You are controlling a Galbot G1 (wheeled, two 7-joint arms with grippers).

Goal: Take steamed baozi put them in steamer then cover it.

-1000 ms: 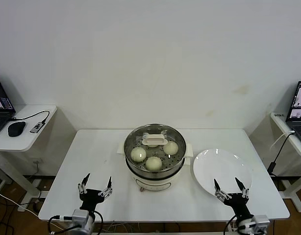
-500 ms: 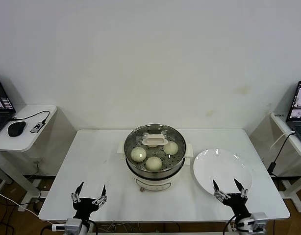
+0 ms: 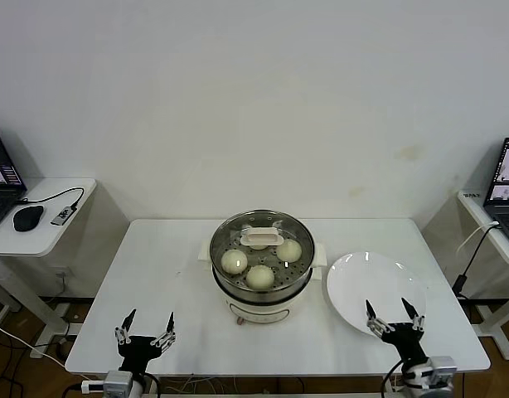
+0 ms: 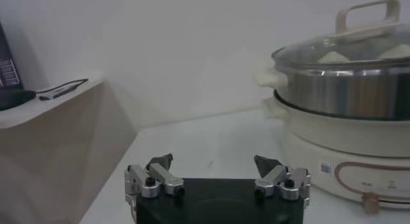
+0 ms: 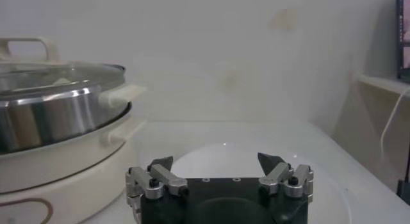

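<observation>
A white table (image 3: 155, 274) carries everything, its near edge running in front of both arms. At its middle stands the steamer (image 3: 263, 278), a shiny steel pot on a white electric base, with a clear glass lid (image 3: 263, 228) seated on its rim and a cream handle on top. To the steamer's right, just beside it, lies a flat white plate (image 3: 366, 286) with nothing on it.

Through the lid three steamed baozi (image 3: 259, 276) show on the perforated tray: one toward the left, one toward the front, one toward the right. A fourth cannot be made out; the lid handle hides the back of the tray.

The left gripper (image 3: 144, 328) hangs above the table's near-left edge, fingers spread apart and holding nothing, well apart from the steamer, which stands ahead of it and to its right. The right gripper (image 3: 395, 315) hangs at the near-right edge over the plate's front rim, fingers likewise spread and empty; the steamer and its buns lie ahead and to its left, not touched by either tool.
</observation>
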